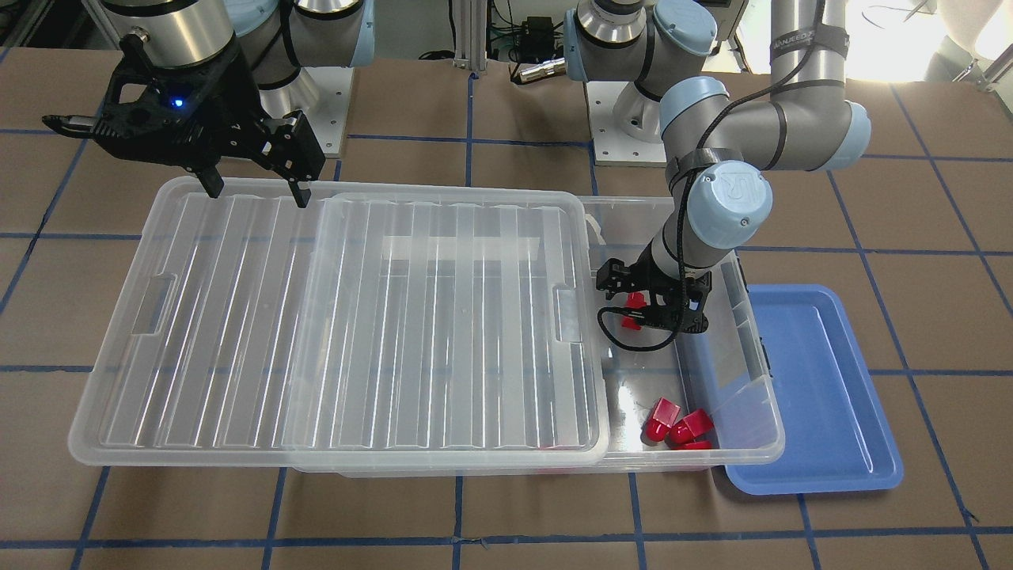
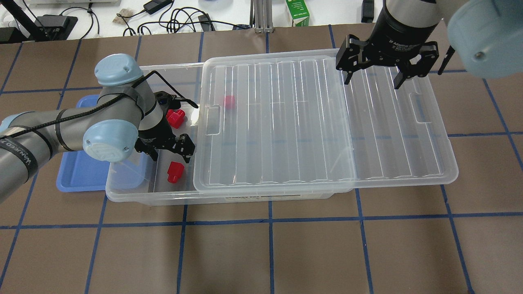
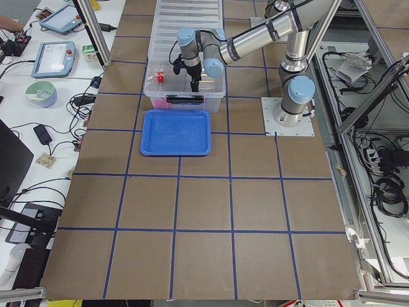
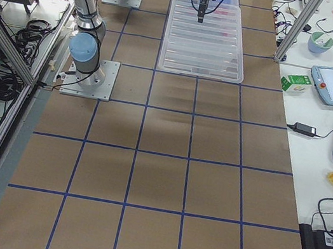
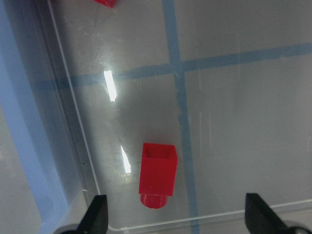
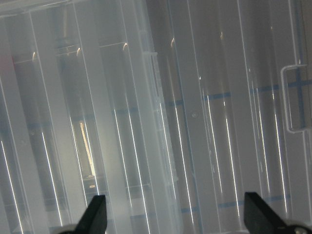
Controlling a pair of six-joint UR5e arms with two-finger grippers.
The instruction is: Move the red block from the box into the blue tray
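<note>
The clear box (image 2: 122, 192) has its ribbed lid (image 2: 318, 122) slid toward my right, so its left end is uncovered. My left gripper (image 2: 169, 154) is down in that uncovered end, open. In the left wrist view (image 5: 178, 217) one red block (image 5: 157, 175) lies on the box floor between the fingers (image 5: 97, 214), untouched; it also shows in the overhead view (image 2: 175, 171). More red blocks (image 2: 175, 117) lie farther along the box floor. The blue tray (image 2: 77, 175) lies beside the box on my left. My right gripper (image 2: 372, 79) hangs open and empty over the lid.
Another red block (image 2: 229, 102) shows through the lid. The box wall (image 5: 73, 112) runs close beside the left fingers. The lid overhangs the box far on my right (image 1: 158, 317). Cables and a green carton (image 2: 297, 12) lie beyond the table's far edge.
</note>
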